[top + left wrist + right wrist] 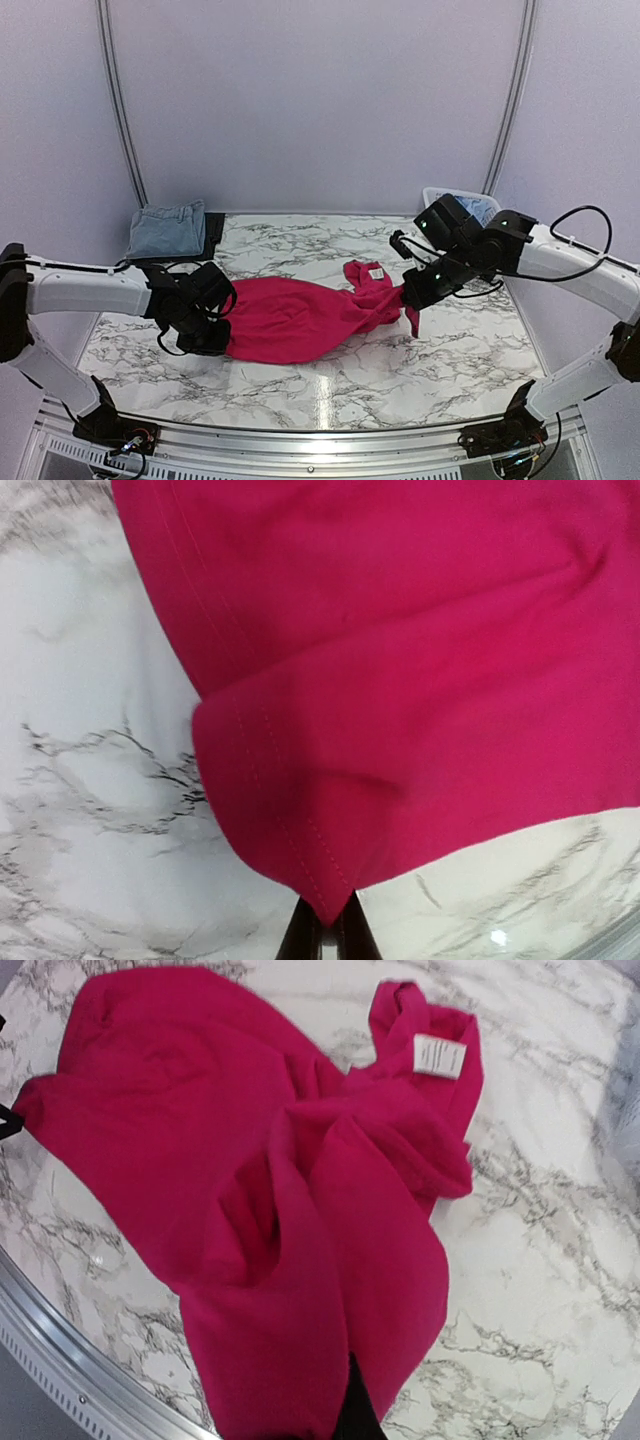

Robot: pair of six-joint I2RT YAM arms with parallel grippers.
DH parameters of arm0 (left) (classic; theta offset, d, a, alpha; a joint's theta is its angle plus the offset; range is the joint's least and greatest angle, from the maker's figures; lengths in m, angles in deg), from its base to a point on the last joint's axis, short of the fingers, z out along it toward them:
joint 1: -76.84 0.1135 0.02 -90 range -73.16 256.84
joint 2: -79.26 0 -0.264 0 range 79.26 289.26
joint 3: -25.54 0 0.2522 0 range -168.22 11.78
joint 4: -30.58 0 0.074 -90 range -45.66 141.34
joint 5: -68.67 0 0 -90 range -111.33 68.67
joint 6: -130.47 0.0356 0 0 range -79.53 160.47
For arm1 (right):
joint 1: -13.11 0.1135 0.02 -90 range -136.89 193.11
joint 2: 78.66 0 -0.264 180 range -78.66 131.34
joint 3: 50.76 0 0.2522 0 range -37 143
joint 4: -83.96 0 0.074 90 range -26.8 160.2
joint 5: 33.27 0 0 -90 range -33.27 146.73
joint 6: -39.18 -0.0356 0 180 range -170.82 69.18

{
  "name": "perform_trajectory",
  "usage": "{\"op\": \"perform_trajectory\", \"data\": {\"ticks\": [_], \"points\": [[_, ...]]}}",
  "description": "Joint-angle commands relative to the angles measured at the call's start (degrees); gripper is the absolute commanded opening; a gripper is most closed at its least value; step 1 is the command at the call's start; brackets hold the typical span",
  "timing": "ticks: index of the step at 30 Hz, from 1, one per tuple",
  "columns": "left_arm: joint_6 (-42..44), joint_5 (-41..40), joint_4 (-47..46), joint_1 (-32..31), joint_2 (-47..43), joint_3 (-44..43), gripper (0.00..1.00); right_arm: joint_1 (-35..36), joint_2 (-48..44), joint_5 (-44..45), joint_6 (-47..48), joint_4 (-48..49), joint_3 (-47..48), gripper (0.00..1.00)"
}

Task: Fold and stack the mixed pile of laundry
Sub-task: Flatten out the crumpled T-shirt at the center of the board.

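A bright pink-red T-shirt (300, 318) lies stretched across the middle of the marble table, its white label (376, 272) up. My left gripper (212, 325) is shut on the shirt's left hemmed corner (328, 905). My right gripper (413, 292) is shut on the bunched right end of the shirt (330, 1360) and holds it a little above the table. A folded faded denim piece (166, 230) lies on a dark garment (214, 234) at the back left. A light blue garment (480, 209) shows in the white basket (437, 194).
The white basket stands at the back right corner behind my right arm. The metal rail of the table's front edge (320, 432) runs along the near side. Grey walls close the back and sides.
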Motion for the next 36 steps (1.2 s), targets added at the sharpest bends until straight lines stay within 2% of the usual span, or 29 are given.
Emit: {"op": "perform_trajectory", "data": {"ticks": [1,5,10,14,19,25,31,36], "points": [[2.58,-7.18,6.47,2.50,-8.38,-12.96,0.00,-1.29,-1.57,9.85,2.57,1.15,11.16,0.00],[7.09,-9.53,9.60,8.17,-8.84,-28.93,0.00,-3.14,2.84,17.69,7.81,1.37,25.25,0.00],[11.43,-9.94,12.43,16.05,-4.92,-49.03,0.00,-3.35,11.16,27.41,18.30,1.22,50.36,0.00],[12.04,-7.54,12.56,21.81,-2.36,-60.07,0.00,-3.37,14.69,35.87,29.55,5.11,60.89,0.00],[14.11,-4.16,12.63,23.94,0.52,-68.41,0.00,-3.31,13.32,34.71,36.38,14.83,59.85,0.00],[16.27,-1.22,12.57,24.05,1.64,-72.35,0.00,-2.48,14.74,31.26,38.02,14.48,60.90,0.00],[15.51,-1.63,12.53,25.01,1.88,-73.72,0.00,-2.40,15.03,38.19,43.17,19.82,61.81,0.00],[14.98,1.07,12.45,25.15,2.93,-76.50,0.00,-2.33,13.83,39.53,47.73,24.31,61.98,0.00]]}}
